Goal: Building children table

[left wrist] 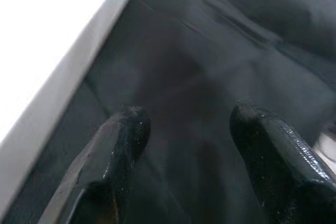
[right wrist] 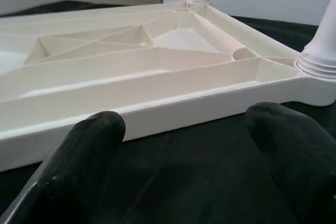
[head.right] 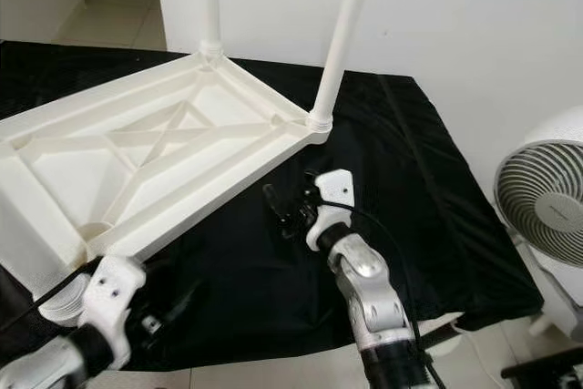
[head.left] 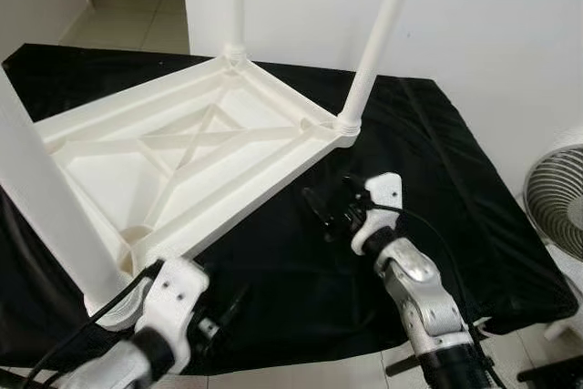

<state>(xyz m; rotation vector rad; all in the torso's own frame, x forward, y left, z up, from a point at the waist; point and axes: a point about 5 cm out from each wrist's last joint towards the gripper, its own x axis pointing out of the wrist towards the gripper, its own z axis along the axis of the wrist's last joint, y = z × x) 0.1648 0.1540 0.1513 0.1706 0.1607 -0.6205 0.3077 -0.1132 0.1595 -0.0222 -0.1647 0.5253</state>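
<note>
Three round white plastic legs [head.left: 375, 38] rise from the upside-down white ribbed plastic tabletop [head.left: 182, 170], lying on wrinkled black cloth [head.left: 455, 198]. Right gripper [right wrist: 184, 135] hovers beside its rim, fingers apart; left gripper [left wrist: 189, 124] likewise spread above cloth.

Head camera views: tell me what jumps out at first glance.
A white plastic table top lies upside down on a black cloth, its ribbed underside up and white legs rising from its corners. The right gripper, fingers open, hovers over the cloth just off the table's near edge, facing it. The left gripper, also open, sits low at the near left corner, and a white fan stands on the right.
</note>
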